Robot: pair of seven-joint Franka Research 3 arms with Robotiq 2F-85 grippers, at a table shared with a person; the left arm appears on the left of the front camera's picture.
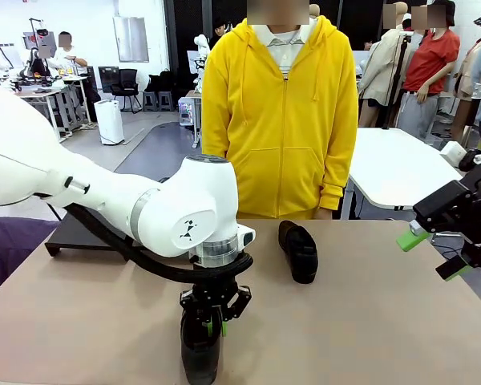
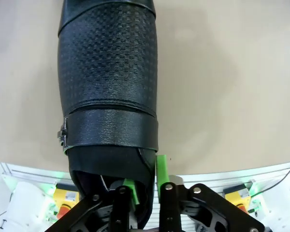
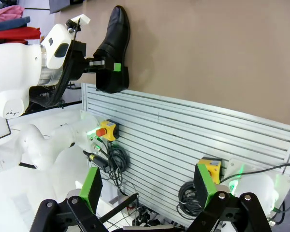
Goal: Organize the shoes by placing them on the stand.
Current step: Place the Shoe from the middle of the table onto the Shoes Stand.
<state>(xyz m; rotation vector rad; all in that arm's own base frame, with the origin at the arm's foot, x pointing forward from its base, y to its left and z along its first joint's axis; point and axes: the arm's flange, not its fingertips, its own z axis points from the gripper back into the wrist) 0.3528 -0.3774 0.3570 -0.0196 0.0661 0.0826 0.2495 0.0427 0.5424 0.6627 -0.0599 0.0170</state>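
A: Where does the left gripper (image 1: 212, 313) sit?

B: Low over the near edge of the table (image 1: 369, 321), on the near shoe (image 1: 199, 354). In the left wrist view, one green pad (image 2: 130, 191) is inside the shoe's opening and the other is outside. They are drawn close, pinching the side wall by the heel. The toe points away across the table.

A: And the other gripper?

B: The right gripper (image 1: 431, 253) hangs above the table's right edge. Its fingers are spread wide, with nothing between them.

A: What else is around?

B: The far shoe (image 1: 298, 253) lies alone at the far edge of the table, well apart from the near one. It is just in front of a person in a yellow hoodie (image 1: 280, 120). The stand (image 1: 80, 237), a low black platform, is at the far left. The left arm's white wrist and a black cable (image 1: 120, 245) cross in front of it, between it and the near shoe.

A: And the surface?

B: A plain, matte, light brown top. The right wrist view shows its near side as slatted aluminium carrying a yellow box with a red button (image 3: 106, 129). Coiled cables (image 3: 117, 159) hang beneath it.

A: The room?

B: An open workshop. There are white tables (image 1: 401, 164), black chairs (image 1: 128, 84) and people standing farther back. A purple cloth (image 1: 8, 245) lies at the left.
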